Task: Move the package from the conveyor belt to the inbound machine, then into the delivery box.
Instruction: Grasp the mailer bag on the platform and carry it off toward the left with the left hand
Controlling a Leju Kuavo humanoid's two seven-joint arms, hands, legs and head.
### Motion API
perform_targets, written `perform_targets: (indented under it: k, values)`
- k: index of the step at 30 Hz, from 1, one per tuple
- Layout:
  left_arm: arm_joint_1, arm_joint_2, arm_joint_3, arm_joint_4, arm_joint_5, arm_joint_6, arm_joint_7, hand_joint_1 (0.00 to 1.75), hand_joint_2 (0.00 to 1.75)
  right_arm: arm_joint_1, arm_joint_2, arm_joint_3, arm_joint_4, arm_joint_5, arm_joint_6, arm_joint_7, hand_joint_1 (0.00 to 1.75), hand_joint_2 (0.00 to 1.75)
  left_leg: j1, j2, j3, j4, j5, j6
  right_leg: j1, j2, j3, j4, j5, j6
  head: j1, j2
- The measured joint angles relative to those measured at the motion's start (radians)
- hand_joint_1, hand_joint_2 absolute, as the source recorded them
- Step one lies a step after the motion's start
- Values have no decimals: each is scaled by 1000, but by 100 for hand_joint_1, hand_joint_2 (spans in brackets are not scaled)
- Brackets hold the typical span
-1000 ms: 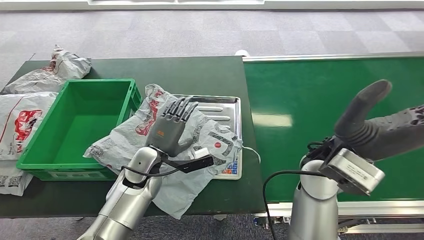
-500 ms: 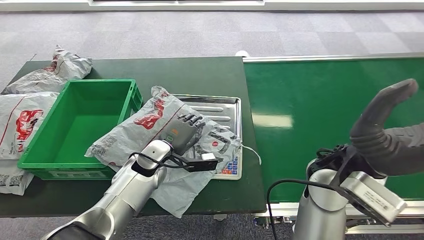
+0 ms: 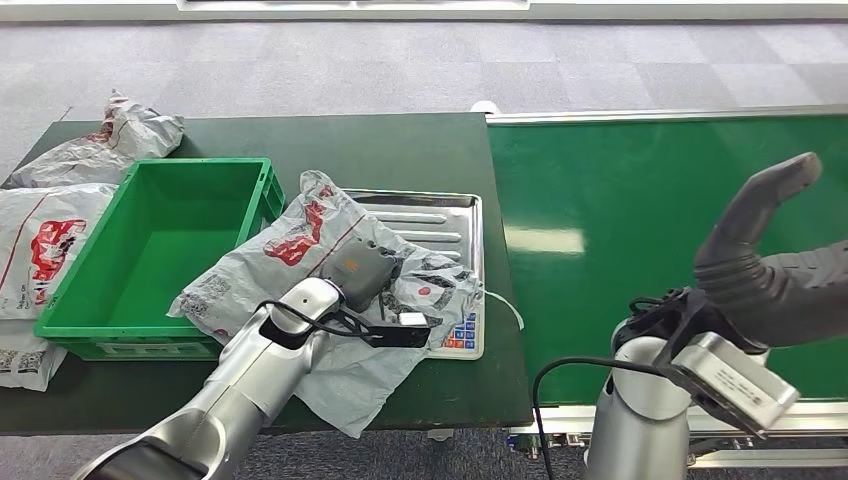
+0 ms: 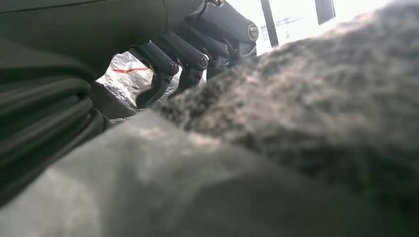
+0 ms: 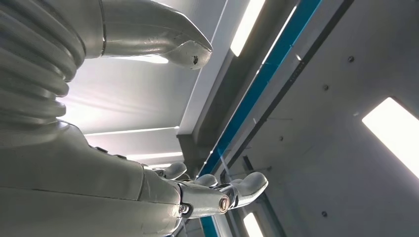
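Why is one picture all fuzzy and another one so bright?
Left wrist view: the camera sits right against the grey package, so the bag is out of focus, though the left hand looks sharper. Right wrist view: it looks up at glowing ceiling lights past the right hand.

The dark green flat-topped surface [image 3: 410,150] carries a green plastic open crate [image 3: 150,250] beside the left hand [image 3: 362,272], a ribbed silver metal tray [image 3: 455,225] under a crumpled grey plastic mailer [image 3: 310,235], and more grey mailers [image 3: 45,235] beyond the crate.
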Motion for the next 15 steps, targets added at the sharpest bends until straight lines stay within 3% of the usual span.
perform_targets:
  k: [3, 11, 15]
  values:
    - [-3, 3, 0, 4, 2, 23, -1, 175, 175, 0, 0, 0, 3, 2, 0, 1, 0, 175, 0, 0, 0, 0, 0, 0, 0, 0, 0, 0, 0, 0, 0, 0]
    - [6, 9, 24, -49, 46, 351, 47, 175, 175, 5, 0, 0, 4, 12, 0, 20, 0, 175, 0, 0, 0, 0, 0, 0, 0, 0, 0, 0, 0, 0, 0, 0]
    - [21, 12, 52, -92, 83, 415, 47, 175, 175, 7, 0, 0, 4, 11, 0, 20, 0, 175, 0, 0, -1, 0, 0, 0, 0, 0, -1, 0, 0, 0, 0, 0]
